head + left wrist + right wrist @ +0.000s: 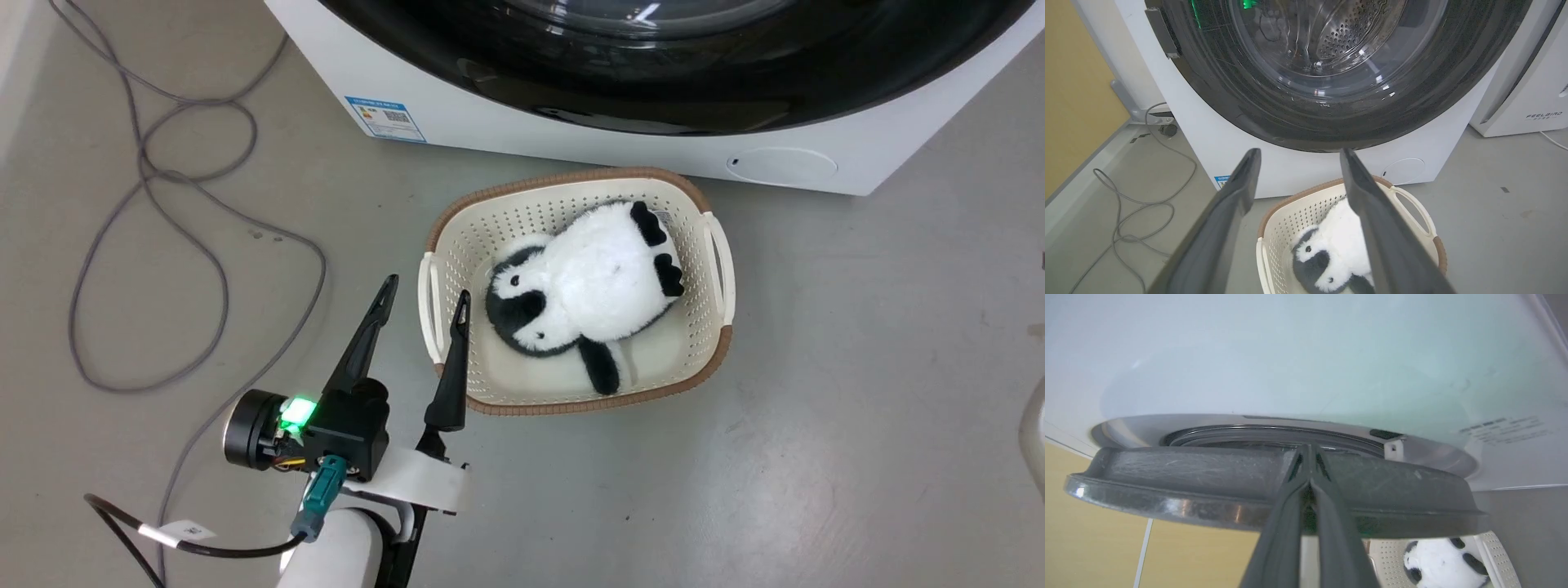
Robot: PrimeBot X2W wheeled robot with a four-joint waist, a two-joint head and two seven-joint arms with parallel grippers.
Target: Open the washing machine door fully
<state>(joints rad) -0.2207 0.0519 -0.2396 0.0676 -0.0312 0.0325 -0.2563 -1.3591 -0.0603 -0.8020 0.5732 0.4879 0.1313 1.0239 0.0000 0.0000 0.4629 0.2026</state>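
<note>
Soft, diffuse light is filling all three views, leaving only faint shadows on the grey floor (816, 408) around the cream perforated plastic basket (457, 237). White glare streaks are showing on the large round glossy black washing machine door (1229, 102), and a green lamp (298, 411) is glowing behind the left gripper (429, 287). In the wrist views straight edges are bowing near the corners, and the right gripper (1310, 451) is blurring along its dark fingers (1286, 547) towards the bottom edge.
</note>
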